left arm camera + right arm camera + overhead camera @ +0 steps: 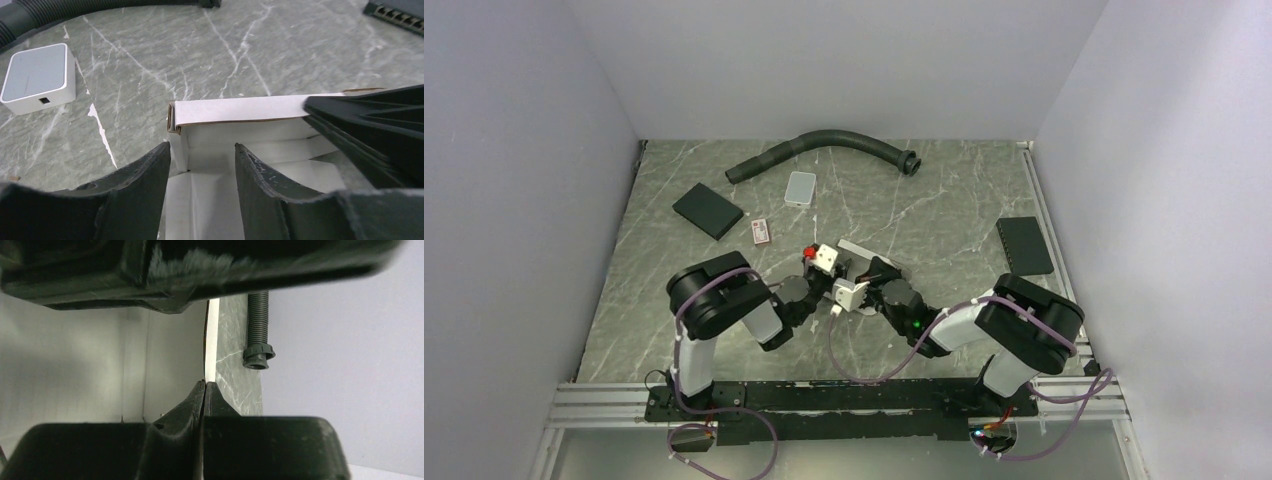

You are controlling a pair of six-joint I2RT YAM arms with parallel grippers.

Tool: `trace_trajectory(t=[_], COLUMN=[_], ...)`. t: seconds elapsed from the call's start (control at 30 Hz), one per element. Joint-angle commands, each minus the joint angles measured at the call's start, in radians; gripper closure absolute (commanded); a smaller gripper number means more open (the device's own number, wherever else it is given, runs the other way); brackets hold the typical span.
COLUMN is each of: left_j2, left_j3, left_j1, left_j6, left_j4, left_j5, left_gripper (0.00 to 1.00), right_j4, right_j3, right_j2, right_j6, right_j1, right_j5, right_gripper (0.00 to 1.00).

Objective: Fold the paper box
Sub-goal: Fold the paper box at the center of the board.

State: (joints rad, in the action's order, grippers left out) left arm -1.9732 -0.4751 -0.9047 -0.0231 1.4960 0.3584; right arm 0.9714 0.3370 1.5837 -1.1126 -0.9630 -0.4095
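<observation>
Left hand [202,147] spread apart over the paper box [240,110] (white); right hand [203,386] pinches its wall.

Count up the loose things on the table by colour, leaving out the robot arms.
Black or dark grey: 3 (corrugated hose, flat pad, flat device with ports)
White or light grey: 2 (paper box, small rounded device)
Red and white: 1 (small card)
Total: 6
</observation>
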Motion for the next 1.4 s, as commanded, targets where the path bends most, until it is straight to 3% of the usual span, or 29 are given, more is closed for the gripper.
trace_trajectory(t=[0.0,0.17,0.3,0.43,0.6,0.9,1.37], left_j2=[0.115,0.249,0.416,0.540,0.498,0.163,0.062], left_j3=[0.074,0.167,0.179,0.170,0.206,0.192,0.088], left_j1=[-0.007,-0.006,0.031,0.192,0.273,0.350,0.369], left_j6=[-0.077,-0.114,-0.174,-0.265,-0.156,-0.158,-0.185], left_j4=[0.053,-0.067,-0.326,-0.527,-0.376,0.052,0.055], left_j5=[-0.048,-0.004,0.043,-0.145,-0.382,-0.588,-0.643], left_gripper=[0.43,0.40,0.37,0.32,0.16,0.17,0.17], right_j4=[-0.048,-0.055,-0.057,-0.058,-0.053,-0.035,-0.100], right_j3=[0.022,0.025,0.027,0.025,0.025,0.020,0.054], right_j2=[-0.017,-0.025,-0.029,-0.034,-0.033,-0.034,-0.026], right_j6=[0.047,0.050,0.052,0.050,0.048,0.049,0.067], right_j1=[0.011,0.021,0.021,0.021,0.021,0.023,0.024], right_j5=[0.017,0.017,0.020,0.026,0.029,0.042,0.048], right_gripper=[1.00,1.00,1.00,1.00,1.00,1.00,1.00])
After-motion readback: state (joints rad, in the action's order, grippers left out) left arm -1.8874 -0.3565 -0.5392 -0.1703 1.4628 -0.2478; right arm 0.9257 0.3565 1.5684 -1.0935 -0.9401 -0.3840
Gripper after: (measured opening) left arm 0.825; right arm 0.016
